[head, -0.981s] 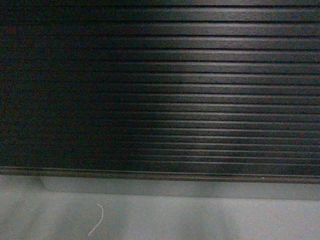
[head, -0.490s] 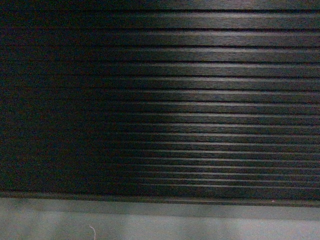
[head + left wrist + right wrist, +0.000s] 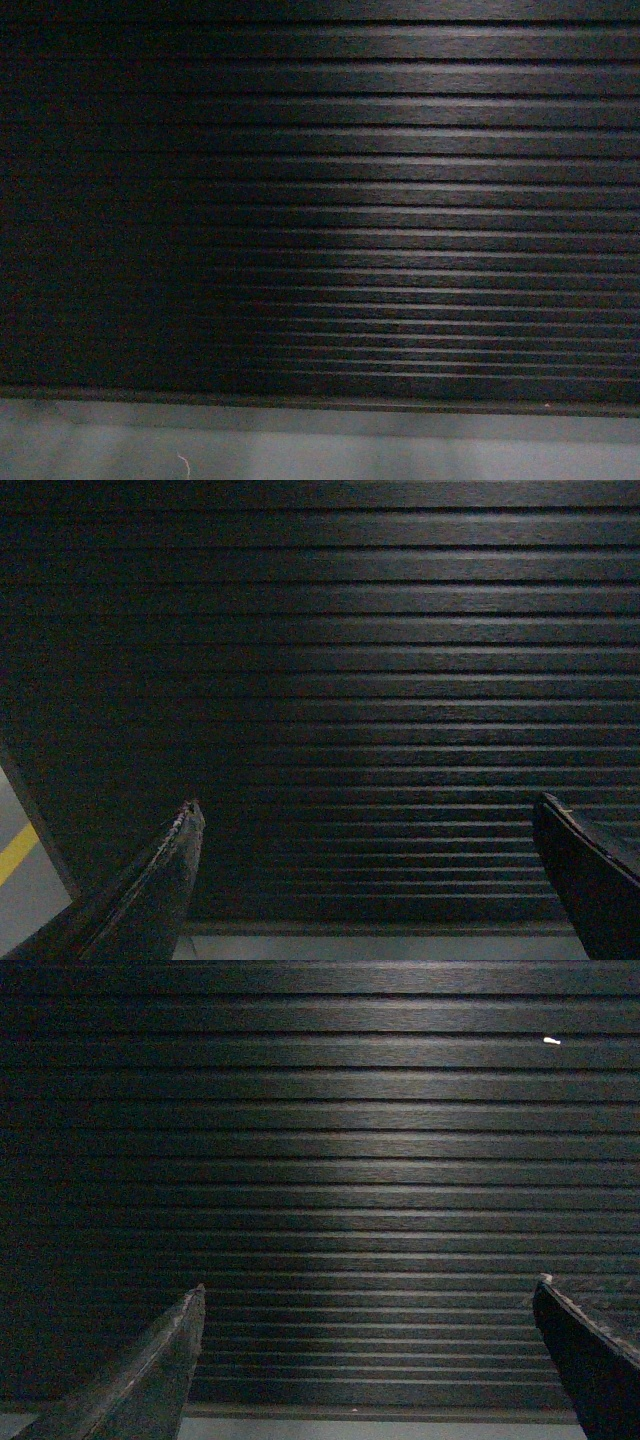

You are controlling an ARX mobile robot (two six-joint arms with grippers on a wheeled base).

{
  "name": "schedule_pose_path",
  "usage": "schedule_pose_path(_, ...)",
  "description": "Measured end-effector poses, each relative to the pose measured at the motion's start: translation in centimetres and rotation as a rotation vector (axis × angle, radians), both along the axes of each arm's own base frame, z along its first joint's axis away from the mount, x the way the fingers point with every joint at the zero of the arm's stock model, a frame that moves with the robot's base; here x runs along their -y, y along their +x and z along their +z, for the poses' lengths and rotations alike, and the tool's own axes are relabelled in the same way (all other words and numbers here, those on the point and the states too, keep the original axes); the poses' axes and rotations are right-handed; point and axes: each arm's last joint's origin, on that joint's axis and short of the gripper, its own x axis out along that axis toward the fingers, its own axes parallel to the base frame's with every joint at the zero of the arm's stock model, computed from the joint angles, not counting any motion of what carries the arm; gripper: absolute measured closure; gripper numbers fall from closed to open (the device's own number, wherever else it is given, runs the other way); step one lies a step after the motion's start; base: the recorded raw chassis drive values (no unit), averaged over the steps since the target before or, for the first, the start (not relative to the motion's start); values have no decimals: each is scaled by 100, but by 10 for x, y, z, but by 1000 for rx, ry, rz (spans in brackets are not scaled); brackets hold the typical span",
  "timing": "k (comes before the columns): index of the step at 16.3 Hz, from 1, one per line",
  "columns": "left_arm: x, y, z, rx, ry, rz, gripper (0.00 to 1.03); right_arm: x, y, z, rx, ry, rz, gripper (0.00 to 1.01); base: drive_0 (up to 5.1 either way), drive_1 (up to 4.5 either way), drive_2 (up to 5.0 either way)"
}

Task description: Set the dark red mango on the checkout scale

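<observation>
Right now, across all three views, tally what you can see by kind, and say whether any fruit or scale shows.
Ribbed dark checkout front: 1
Grey floor strip: 1
White thread on the floor: 1
Yellow floor line: 1
Open tools: 2, the left tool and the right tool
Mango: 0
Scale: 0
Total: 6

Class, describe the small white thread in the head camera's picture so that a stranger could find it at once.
Start at the dark ribbed checkout front filling most of the head view. Below its bottom edge runs a strip of grey floor. Near that strip's lower left lies the thread, a thin curled white wisp, the only pale mark there.
</observation>
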Motion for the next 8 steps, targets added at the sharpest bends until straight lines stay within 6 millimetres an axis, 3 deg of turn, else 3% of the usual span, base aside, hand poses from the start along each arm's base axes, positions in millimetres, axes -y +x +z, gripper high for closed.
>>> schedule_pose_path(8, 0, 0, 0, 0, 0, 0, 5, 0, 0, 0, 0, 0, 0, 3, 0, 0, 0)
